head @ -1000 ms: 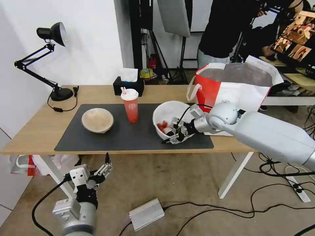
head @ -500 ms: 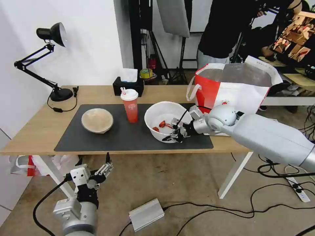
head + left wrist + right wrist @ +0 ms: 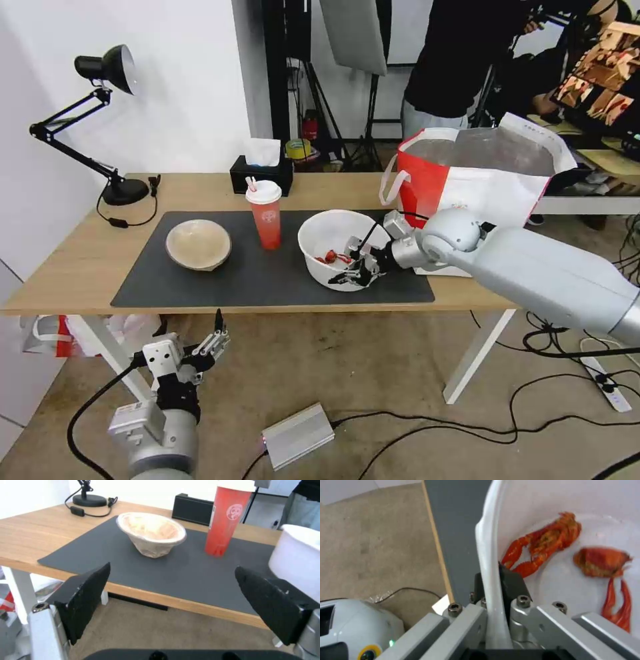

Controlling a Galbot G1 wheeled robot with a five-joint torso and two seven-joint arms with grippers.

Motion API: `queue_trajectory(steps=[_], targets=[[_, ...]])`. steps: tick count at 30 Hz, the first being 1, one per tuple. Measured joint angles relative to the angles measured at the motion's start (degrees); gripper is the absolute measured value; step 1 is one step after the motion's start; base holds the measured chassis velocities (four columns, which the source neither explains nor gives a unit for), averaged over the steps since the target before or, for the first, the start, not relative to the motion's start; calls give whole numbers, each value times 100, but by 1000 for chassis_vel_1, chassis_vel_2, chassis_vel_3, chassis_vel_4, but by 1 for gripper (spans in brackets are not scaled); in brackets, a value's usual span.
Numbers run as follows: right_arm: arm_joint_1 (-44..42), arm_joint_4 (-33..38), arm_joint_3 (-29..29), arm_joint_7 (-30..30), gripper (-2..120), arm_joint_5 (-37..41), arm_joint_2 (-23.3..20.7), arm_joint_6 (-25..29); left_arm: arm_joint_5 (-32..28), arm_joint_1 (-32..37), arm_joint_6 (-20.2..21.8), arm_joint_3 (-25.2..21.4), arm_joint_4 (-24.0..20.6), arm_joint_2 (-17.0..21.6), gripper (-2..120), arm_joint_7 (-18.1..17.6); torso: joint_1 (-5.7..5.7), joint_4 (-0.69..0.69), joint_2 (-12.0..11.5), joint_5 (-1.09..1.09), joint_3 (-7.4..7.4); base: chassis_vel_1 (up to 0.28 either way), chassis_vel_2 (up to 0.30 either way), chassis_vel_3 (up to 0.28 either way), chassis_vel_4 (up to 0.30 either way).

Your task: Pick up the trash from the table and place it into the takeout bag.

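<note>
The large white bowl (image 3: 330, 237) with red crayfish scraps (image 3: 546, 541) sits at the right end of the dark mat (image 3: 253, 280) on the table (image 3: 73, 267). My right gripper (image 3: 357, 272) is shut on its near rim (image 3: 488, 555), one finger inside and one outside. A red drink cup (image 3: 265, 217) with lid and straw stands left of it, and the shallow tan bowl (image 3: 198, 245) lies further left. The takeout bag (image 3: 480, 177) stands open at the table's right end. My left gripper (image 3: 212, 343) hangs open below the table's front edge, facing the tan bowl (image 3: 151, 533) and the cup (image 3: 226, 520).
A black desk lamp (image 3: 107, 67) stands at the table's back left, a black tissue box (image 3: 261, 175) behind the cup. On the floor lie a silver box (image 3: 298, 437), cables and a power strip (image 3: 613, 393). People stand behind the bag.
The white bowl, steeply tipped a second ago, has swung closer to level in my right gripper and shifted a little left. The left arm has stayed put.
</note>
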Motion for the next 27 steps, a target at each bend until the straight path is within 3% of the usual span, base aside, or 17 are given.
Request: queue_trajectory(steps=[27], targets=[[872,654,22,67,0,615,-434,98,-11,-62,-23,82,45,50,100,-116,0,-1,1,-1,-1,0,0,0,0]])
